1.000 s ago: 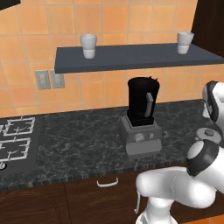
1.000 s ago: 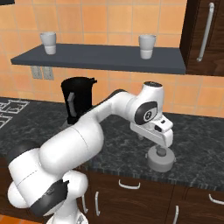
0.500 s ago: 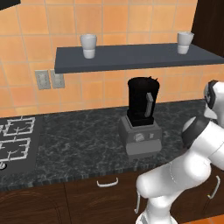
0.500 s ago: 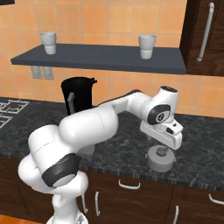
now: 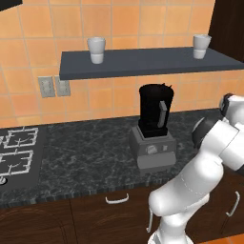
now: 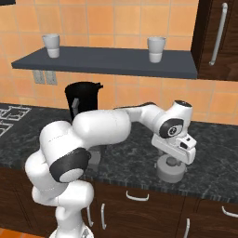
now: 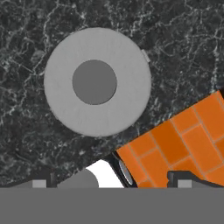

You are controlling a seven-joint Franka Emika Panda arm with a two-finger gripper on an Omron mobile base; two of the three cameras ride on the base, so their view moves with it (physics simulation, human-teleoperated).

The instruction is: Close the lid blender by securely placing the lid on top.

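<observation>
Your gripper [image 6: 173,160] hangs directly over the lid [image 6: 170,171] in the right base view, at about 4 o'clock of centre, close above it. You cannot tell from that view how wide the jaws stand or whether the tips touch the lid. In the hand view the two dark fingertips [image 7: 38,183] sit far apart at the bottom edge, with nothing between them, so the claw reads wide open and holds nothing.

The lid [image 7: 97,82]: round light-grey disc with a darker central knob, lying flat on the black marbled counter [image 7: 183,57], at 12 o'clock from the fingertips in the hand view and slightly left of their midline.

The blender [image 5: 153,127]: dark jar, top open, grey handle facing right, on a grey base with a front dial. It stands well apart from the lid, toward 9 o'clock of it in the right base view, partly hidden by the arm.

Beyond: a grey wall shelf [image 6: 107,62] carrying two white cups [image 6: 156,49], against orange tiles.
</observation>
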